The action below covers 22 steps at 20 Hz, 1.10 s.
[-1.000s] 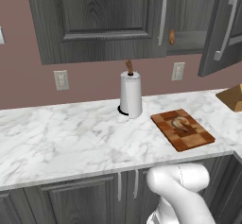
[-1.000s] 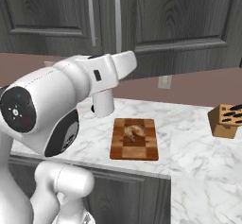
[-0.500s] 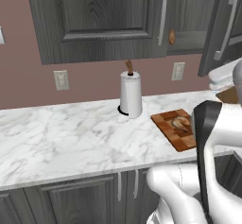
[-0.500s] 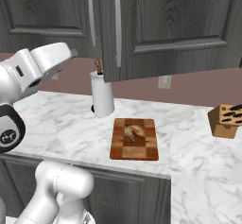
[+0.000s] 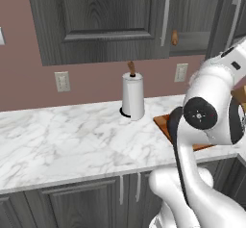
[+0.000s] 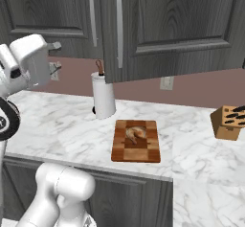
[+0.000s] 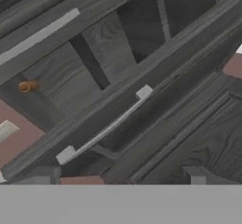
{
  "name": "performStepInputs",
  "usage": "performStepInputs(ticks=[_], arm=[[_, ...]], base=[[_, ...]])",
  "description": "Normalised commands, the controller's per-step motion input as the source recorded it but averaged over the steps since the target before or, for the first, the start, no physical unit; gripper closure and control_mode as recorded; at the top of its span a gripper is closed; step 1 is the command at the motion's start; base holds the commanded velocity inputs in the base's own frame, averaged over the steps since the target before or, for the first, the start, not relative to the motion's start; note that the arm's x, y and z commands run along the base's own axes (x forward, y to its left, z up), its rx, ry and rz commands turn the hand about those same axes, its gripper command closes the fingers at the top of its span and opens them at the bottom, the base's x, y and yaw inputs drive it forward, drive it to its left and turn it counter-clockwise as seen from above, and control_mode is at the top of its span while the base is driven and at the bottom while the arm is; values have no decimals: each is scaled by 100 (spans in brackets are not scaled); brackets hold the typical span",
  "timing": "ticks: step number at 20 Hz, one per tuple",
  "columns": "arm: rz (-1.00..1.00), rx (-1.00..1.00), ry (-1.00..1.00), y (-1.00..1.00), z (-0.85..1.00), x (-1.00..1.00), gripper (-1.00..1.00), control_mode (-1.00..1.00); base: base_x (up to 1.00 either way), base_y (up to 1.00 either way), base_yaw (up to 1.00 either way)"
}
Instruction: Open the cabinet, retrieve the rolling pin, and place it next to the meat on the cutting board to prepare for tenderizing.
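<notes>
At frame centre of the hand view, the cabinet [image 7: 142,124] door's bar handle [image 7: 106,126] lies ahead of the gripper [image 7: 120,183], jaws spread wide, holding nothing; rolling pin [image 7: 27,86] end upper left.

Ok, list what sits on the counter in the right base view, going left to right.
Paper towel roll → cutting board with the meat on it → knife block.

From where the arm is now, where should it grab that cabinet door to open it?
The long silver bar handle, near its middle. It stands off the cabinet door on end posts, so come straight at the door's front and close across the bar.
</notes>
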Motion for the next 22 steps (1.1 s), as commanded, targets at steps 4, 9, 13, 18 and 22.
performStepInputs(ticks=[4, 9, 13, 18, 22], arm=[[-17, -23, 12, 11, 0, 63, -100, -100], [-16, -22, 15, 9, 0, 62, -100, -100], [-14, -17, 18, 1, 0, 59, -100, -100], [-10, -9, 22, 0, 0, 60, -100, -100], [-8, -6, 21, -1, 0, 60, -100, -100]], base=[[0, 0, 0], [0, 0, 0], [0, 0, 0], [0, 0, 0], [0, 0, 0]])
